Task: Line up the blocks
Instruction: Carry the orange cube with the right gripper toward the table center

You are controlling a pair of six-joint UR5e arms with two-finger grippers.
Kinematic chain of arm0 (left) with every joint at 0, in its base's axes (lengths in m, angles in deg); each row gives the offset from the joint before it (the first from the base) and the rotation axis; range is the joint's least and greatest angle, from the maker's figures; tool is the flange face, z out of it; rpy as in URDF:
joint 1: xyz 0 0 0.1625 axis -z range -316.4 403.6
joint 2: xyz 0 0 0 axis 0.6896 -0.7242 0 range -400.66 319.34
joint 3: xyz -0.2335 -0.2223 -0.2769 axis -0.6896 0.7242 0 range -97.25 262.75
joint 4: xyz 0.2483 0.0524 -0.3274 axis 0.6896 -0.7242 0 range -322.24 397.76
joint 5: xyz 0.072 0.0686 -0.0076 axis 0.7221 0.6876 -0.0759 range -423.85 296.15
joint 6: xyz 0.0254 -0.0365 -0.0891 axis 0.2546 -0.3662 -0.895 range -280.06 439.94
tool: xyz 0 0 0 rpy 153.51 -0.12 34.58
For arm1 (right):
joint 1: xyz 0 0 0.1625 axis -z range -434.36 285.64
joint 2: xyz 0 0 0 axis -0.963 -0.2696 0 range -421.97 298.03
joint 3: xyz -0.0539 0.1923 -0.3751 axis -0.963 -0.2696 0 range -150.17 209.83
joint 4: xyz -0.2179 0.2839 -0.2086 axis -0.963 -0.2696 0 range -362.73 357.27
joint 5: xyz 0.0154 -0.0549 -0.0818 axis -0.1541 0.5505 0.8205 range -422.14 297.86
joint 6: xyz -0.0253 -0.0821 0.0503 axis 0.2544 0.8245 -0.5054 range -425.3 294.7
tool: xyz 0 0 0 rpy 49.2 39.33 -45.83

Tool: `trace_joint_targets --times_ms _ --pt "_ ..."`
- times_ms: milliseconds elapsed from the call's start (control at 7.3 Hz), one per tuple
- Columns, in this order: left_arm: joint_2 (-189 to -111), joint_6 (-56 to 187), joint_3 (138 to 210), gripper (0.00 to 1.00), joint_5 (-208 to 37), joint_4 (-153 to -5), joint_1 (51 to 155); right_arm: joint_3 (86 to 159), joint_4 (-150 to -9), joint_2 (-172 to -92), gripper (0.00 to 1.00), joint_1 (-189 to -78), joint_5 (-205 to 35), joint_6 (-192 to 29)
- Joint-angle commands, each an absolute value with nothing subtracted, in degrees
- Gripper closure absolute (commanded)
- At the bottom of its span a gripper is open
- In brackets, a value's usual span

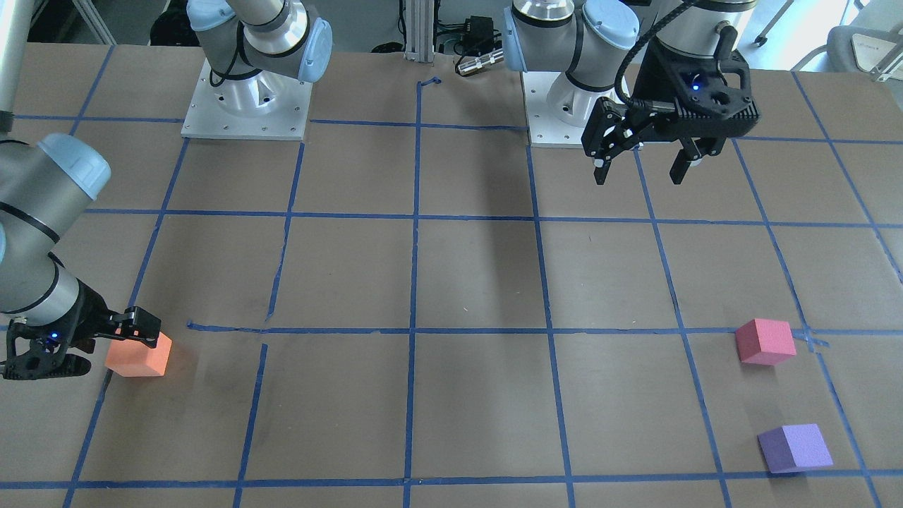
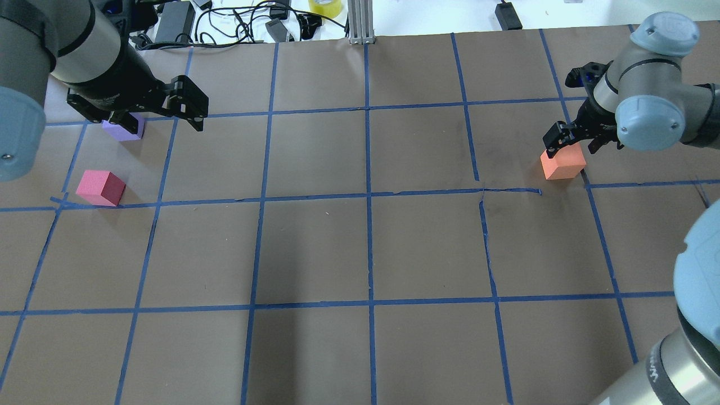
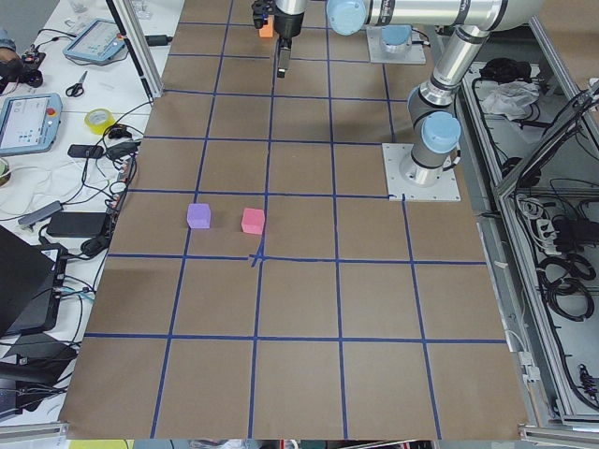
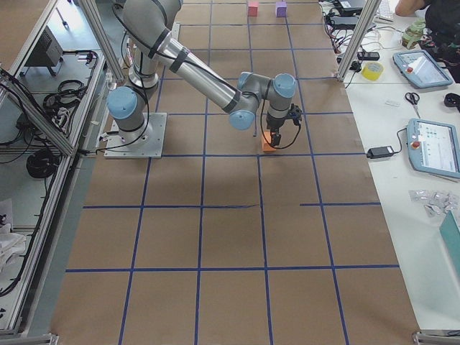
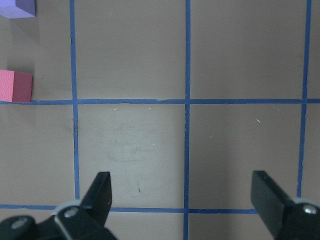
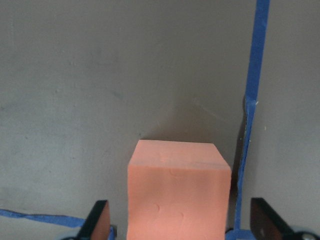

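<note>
Right claw: fingers apart, coming down over the orange block. A narrow gap shows on each side, so nothing is clamped.
Left claw: fingers apart and empty, hanging high above the desk near its own base.
Orange block: rests on the desk on the robot's right side, just beside a blue tape line, well apart from the other two blocks.
Pink block: on the robot's left side, just beside a tape crossing.
Purple block: near the pink block, farther from the robot, not touching it.
Step in hand (judged): closing on the orange block to carry it toward the pair.
Risk, grip: foam yields, so a hard squeeze may dent it, and a light or off-centre one may let it twist or drop in transit.
Risk, contact: the fingertips are coming down and may drag on the paper or catch the wrinkled tape beside the block.
Risk, arms: the carry runs toward the left arm's side, and the arms may meet unless the left one is high or back.
Risk, placement: setting down too close may knock the pink or purple block askew.
Edges: the purple block lies nearest the operators' edge, with cables beyond it. No block overhangs.
Open room: the broad middle of the desk separates the orange block from the pair, enough for a line.
</note>
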State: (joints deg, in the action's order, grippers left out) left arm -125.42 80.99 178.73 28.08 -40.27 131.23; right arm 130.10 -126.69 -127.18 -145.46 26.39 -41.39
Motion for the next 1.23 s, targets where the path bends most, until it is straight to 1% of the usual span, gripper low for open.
trace_joint_targets --times_ms 0,137,274,411,548,685,822,1096 --pt "-124.95 81.08 181.70 0.00 28.09 -38.27 131.31 130.11 -127.27 -125.26 0.00 -145.46 26.28 -41.39" --pt "-124.51 81.08 183.20 0.00 28.00 -37.83 131.31 130.11 -127.27 -124.73 0.00 -145.46 26.28 -41.48" --pt "-124.50 80.91 183.21 0.00 27.91 -37.74 131.31 130.11 -127.36 -124.02 0.00 -145.46 26.36 -41.48" --pt "-124.59 80.90 183.13 0.00 27.91 -37.73 131.14 129.85 -127.36 -123.93 0.26 -145.46 26.19 -41.65" --pt "-124.77 80.82 183.47 0.00 27.91 -37.65 131.22 128.89 -126.92 -123.93 0.96 -145.46 26.36 -44.70" --pt "-124.16 81.08 183.39 0.00 28.00 -37.65 131.23 128.10 -126.40 -124.45 1.00 -145.46 26.36 -45.17" --pt "-123.80 81.17 183.39 0.00 28.09 -37.65 131.23 127.83 -125.70 -124.72 1.00 -145.55 26.36 -45.26" --pt "-123.71 80.99 182.69 0.00 27.91 -37.56 131.23 127.74 -122.81 -127.69 1.00 -147.64 26.19 -50.41"
